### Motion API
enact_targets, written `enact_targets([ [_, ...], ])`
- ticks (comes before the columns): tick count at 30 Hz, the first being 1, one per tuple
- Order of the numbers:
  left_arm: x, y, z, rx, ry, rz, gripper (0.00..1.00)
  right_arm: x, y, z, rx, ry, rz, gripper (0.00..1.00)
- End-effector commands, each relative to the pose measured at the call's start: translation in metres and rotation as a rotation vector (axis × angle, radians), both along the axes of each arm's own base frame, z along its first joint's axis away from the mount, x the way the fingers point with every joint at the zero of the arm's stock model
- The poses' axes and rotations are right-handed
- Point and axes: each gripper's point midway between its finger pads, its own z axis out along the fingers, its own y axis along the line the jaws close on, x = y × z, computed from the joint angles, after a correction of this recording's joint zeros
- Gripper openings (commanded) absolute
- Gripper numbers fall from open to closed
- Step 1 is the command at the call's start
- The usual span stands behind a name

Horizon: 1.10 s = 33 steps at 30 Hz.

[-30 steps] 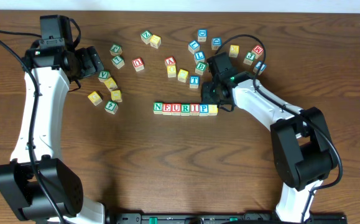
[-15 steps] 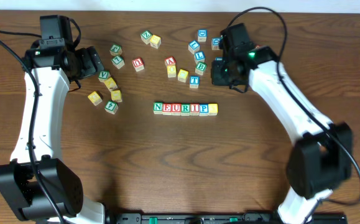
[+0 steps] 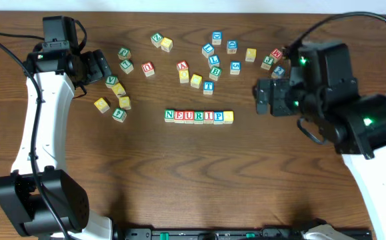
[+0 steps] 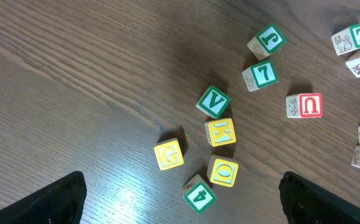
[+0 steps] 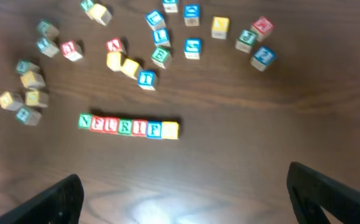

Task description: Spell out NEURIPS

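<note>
Seven cubes lie in a straight row point(image 3: 199, 116) at the table's middle, reading N, E, U, R, I, P. The row ends in a yellow-topped cube point(image 3: 228, 117) whose letter is too small to read. The right wrist view shows the same row point(image 5: 129, 126) from high up, slightly blurred. My right gripper point(image 3: 273, 97) hangs well above the table, to the right of the row. Its jaws are wide open and empty point(image 5: 186, 202). My left gripper point(image 3: 101, 66) is at the back left, open and empty point(image 4: 183, 218), above loose V, K, G, O and 4 cubes.
Loose cubes are scattered along the back: a left group point(image 3: 118, 90), a centre group point(image 3: 196, 80) and a right group point(image 3: 271, 60). A red-lettered cube point(image 4: 305, 106) lies right of the V cube point(image 4: 213, 102).
My right gripper has left the row's right end, risen and swung to the right, and its jaws have opened. The yellow cube stays at the row's end. The left arm has not moved.
</note>
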Motion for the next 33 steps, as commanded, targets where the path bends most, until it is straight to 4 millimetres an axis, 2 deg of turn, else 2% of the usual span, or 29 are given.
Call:
enact_targets([
  [1,0.002,0.002,-0.002,0.005,0.007,0.008,0.97,-0.004,-0.015,0.008,-0.062,-0.036,-0.027,0.99],
  [10,0.002,0.002,-0.002,0.006,0.007,0.008,0.98,0.015,-0.027,0.024,-0.1,-0.139,-0.098,0.99],
  [13,0.002,0.002,-0.002,0.005,0.007,0.008,0.98,0.027,-0.039,0.035,-0.1,-0.205,-0.141,0.99],
  [15,0.002,0.002,-0.002,0.006,0.007,0.008,0.97,0.034,-0.045,0.043,-0.093,-0.261,-0.107,0.99],
  [18,0.002,0.002,-0.002,0.005,0.007,0.008,0.98,0.035,-0.051,0.048,-0.078,-0.334,-0.082,0.99],
  [21,0.002,0.002,-0.002,0.005,0.007,0.008,0.98,0.03,-0.067,0.045,-0.052,-0.452,-0.13,0.99],
  [25,0.002,0.002,-0.002,0.005,0.007,0.008,0.98,0.01,-0.081,0.028,-0.011,-0.589,-0.158,0.99],
  [33,0.002,0.002,-0.002,0.005,0.007,0.008,0.98,-0.057,-0.099,-0.048,0.008,-0.781,-0.202,0.99],
])
